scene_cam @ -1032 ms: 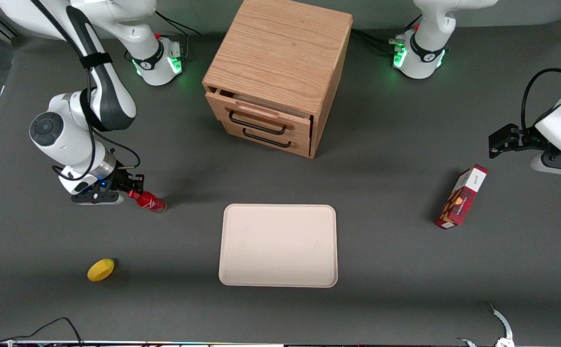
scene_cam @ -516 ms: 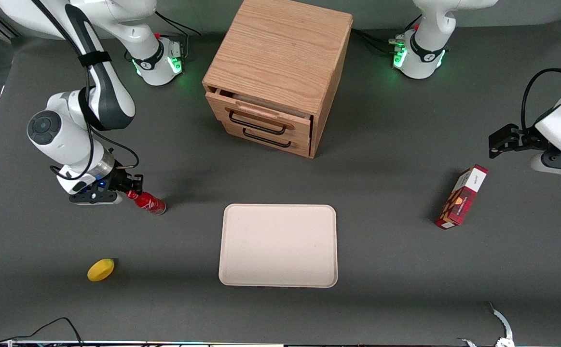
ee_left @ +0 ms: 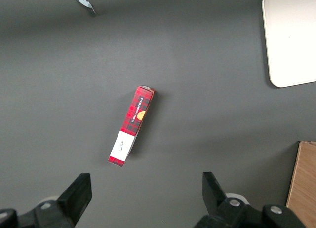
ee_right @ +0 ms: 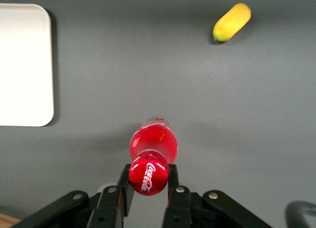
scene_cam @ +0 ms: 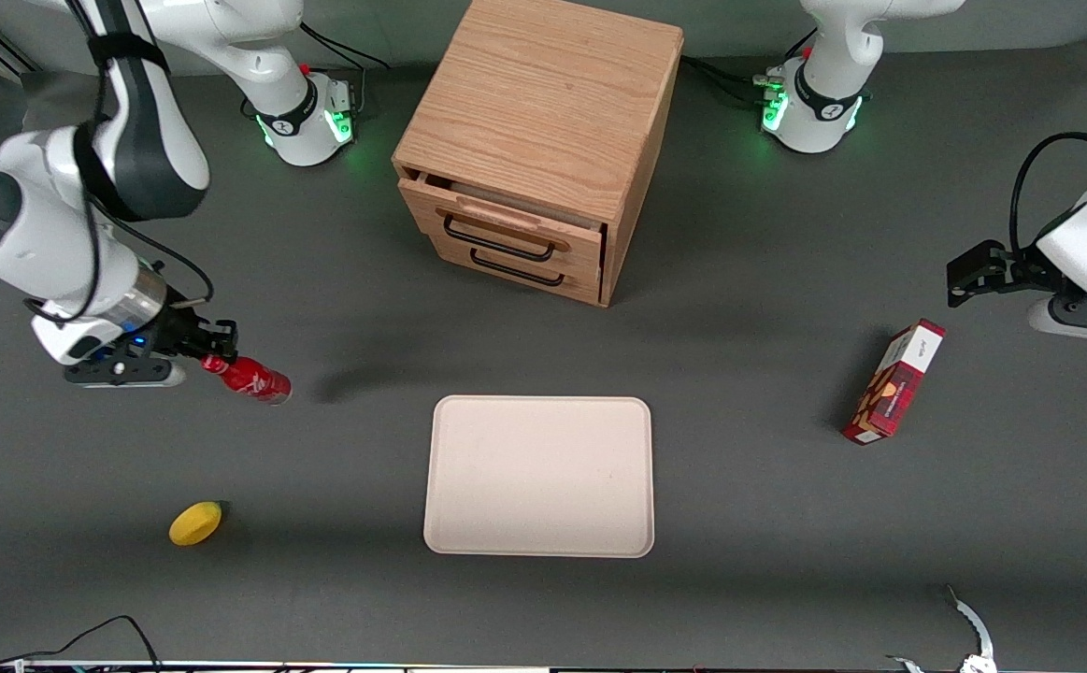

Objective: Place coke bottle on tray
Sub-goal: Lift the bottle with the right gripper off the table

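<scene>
The small red coke bottle (scene_cam: 249, 379) hangs tilted above the table, its shadow cast on the grey surface toward the tray. My right gripper (scene_cam: 216, 363) is shut on its neck just under the red cap. In the right wrist view the cap (ee_right: 148, 177) with white lettering sits pinched between the two black fingers (ee_right: 124, 183), and the bottle's body (ee_right: 153, 141) points down at the table. The pale beige tray (scene_cam: 539, 475) lies flat mid-table, nearer the front camera than the cabinet; two rounded corners of the tray (ee_right: 24, 65) show in the wrist view.
A wooden drawer cabinet (scene_cam: 538, 140) stands farther from the camera than the tray, its top drawer slightly open. A yellow lemon-like fruit (scene_cam: 195, 522) lies nearer the camera than the bottle. A red carton (scene_cam: 893, 381) lies toward the parked arm's end.
My right gripper has lifted the coke bottle off the table and drawn it a little away from the tray. The bottle's shadow now lies apart from it.
</scene>
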`<act>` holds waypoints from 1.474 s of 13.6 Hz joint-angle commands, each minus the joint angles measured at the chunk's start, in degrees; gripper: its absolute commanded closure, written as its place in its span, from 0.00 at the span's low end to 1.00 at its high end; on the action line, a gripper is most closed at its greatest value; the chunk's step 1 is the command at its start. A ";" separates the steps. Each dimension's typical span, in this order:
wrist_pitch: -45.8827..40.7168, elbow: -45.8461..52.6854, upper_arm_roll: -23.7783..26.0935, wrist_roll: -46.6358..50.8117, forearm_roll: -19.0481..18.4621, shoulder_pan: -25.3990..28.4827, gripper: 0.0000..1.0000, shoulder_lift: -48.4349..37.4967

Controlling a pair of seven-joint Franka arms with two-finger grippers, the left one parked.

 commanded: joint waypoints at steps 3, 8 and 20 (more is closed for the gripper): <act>-16.08 16.77 0.09 0.05 -0.87 -0.03 1.00 1.21; -21.04 24.44 0.00 0.75 -0.52 0.59 1.00 4.11; -20.60 40.43 -0.08 26.04 -0.34 17.98 1.00 20.10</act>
